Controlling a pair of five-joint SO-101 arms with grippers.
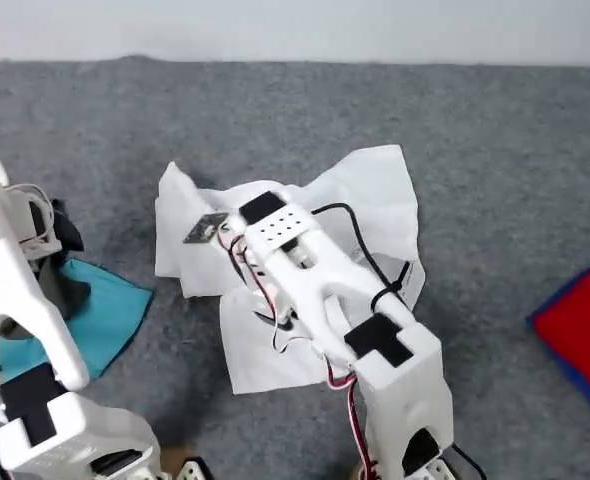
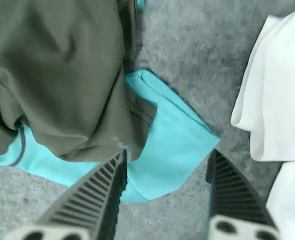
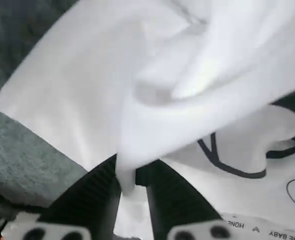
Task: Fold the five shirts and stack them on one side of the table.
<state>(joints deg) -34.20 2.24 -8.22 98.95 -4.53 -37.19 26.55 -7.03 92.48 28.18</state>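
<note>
White shirt [image 1: 375, 190] lies crumpled mid grey table [image 1: 495, 150]; R gripper [image 3: 131, 172] clamps a fold of it. L gripper [image 2: 167, 157] hangs w/ jaws apart over teal shirt [image 2: 177, 150] & dark grey shirt [image 2: 57, 65] piled on it. Red shirt [image 1: 583, 330] well apart, R edge.

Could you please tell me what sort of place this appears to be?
Probably a robotics test bench for laundry folding: a grey carpet-covered table against a plain white wall, with a crumpled white shirt, a turquoise shirt and a red garment strewn on it.
</note>
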